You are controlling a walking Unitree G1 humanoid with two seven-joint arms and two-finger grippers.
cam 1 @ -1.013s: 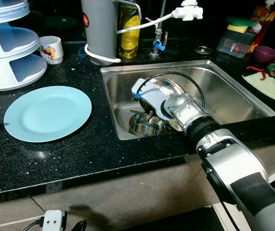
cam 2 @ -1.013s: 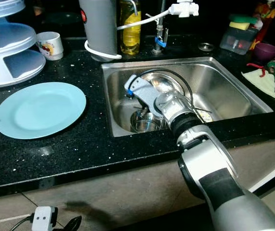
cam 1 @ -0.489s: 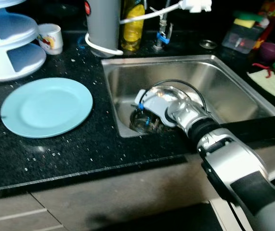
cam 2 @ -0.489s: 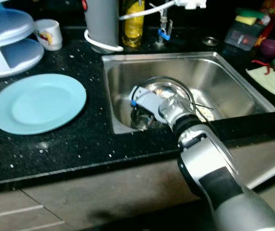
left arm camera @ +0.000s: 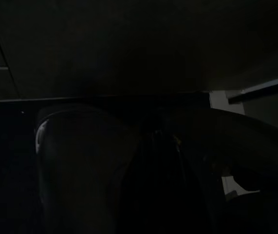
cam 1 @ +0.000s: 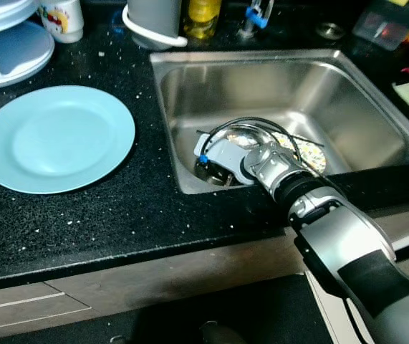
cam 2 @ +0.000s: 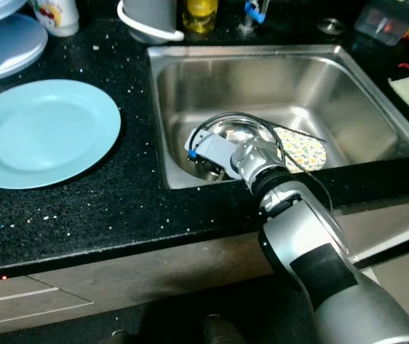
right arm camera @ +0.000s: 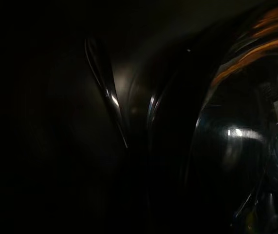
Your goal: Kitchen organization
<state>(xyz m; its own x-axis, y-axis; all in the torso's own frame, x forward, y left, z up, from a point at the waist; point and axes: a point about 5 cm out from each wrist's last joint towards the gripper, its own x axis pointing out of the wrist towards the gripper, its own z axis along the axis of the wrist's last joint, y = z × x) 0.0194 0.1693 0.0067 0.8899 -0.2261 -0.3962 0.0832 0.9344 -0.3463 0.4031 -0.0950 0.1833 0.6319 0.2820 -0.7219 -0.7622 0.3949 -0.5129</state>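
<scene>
My right arm reaches down into the steel sink (cam 1: 283, 79). Its gripper (cam 1: 208, 170) is low in the basin's near-left corner, just behind the front rim, and its fingers are hidden there. A shiny steel bowl (cam 1: 246, 135) lies right behind the wrist, with a yellow-patterned dish (cam 1: 302, 152) beside it on the sink floor. The right wrist view is very dark, with curved glassy and metal glints (right arm camera: 236, 136) close up. The left arm is moving in the dark.
A light blue plate (cam 1: 56, 140) lies on the black speckled counter (cam 1: 118, 215) left of the sink. At the back stand a white tiered rack (cam 1: 7, 46), a mug (cam 1: 62, 16), a grey appliance (cam 1: 154, 14) and a yellow bottle (cam 1: 203, 11). A tap base (cam 1: 254, 18) is behind the sink.
The camera has tipped down and closer. My right gripper has sunk lower toward the sink's near-left corner, and the glass seen beneath it before is now mostly hidden by the gripper.
</scene>
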